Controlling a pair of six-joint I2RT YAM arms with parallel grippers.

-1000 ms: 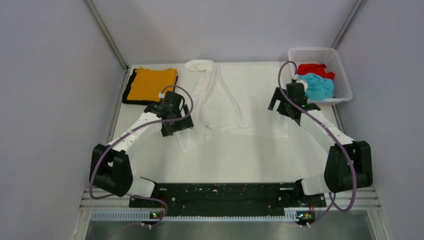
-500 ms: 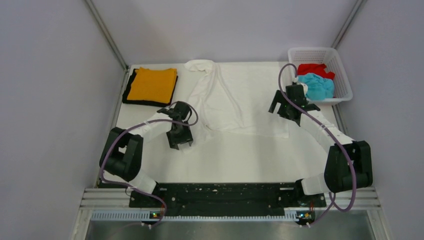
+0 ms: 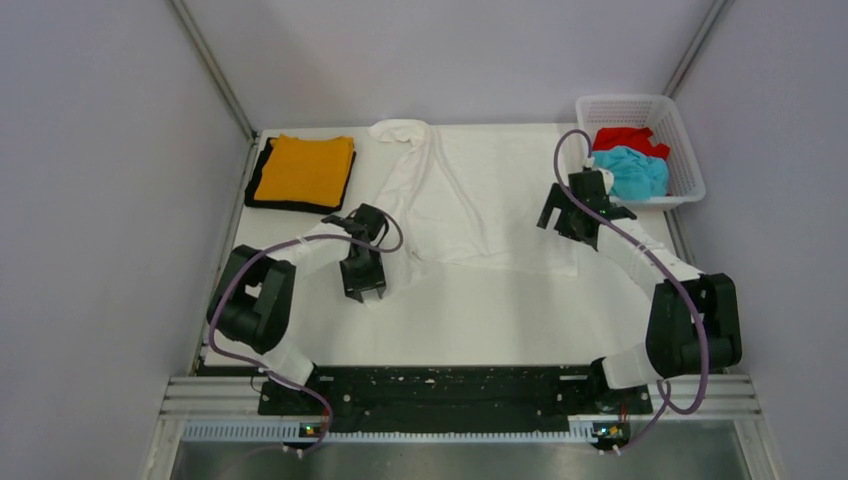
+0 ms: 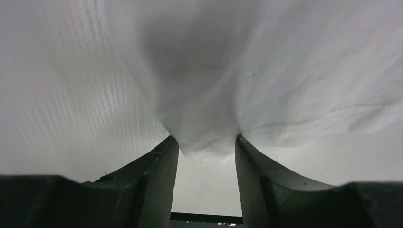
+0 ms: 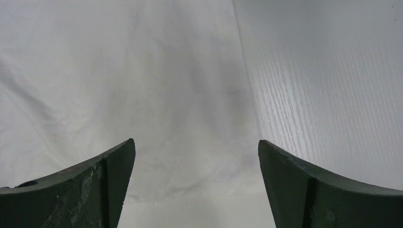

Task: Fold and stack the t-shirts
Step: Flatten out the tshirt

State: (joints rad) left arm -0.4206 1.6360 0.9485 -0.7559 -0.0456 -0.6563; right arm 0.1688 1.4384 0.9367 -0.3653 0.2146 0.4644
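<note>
While the white t-shirt (image 3: 480,200) lies partly spread across the middle of the desk (image 3: 480,310), the left end effector (image 4: 206,145) is closing on a bunched fold at its near-left corner, with cloth pressed against both fingers. Over the shirt's right edge the right end effector (image 5: 197,142) hangs with its fingers wide apart, gripping nothing. At the far-left corner the folded orange t-shirt (image 3: 303,168) sits on the black t-shirt (image 3: 290,207), and the red t-shirt (image 3: 625,137) and teal t-shirt (image 3: 635,172) lie crumpled in the basket (image 3: 625,103) at the far right.
</note>
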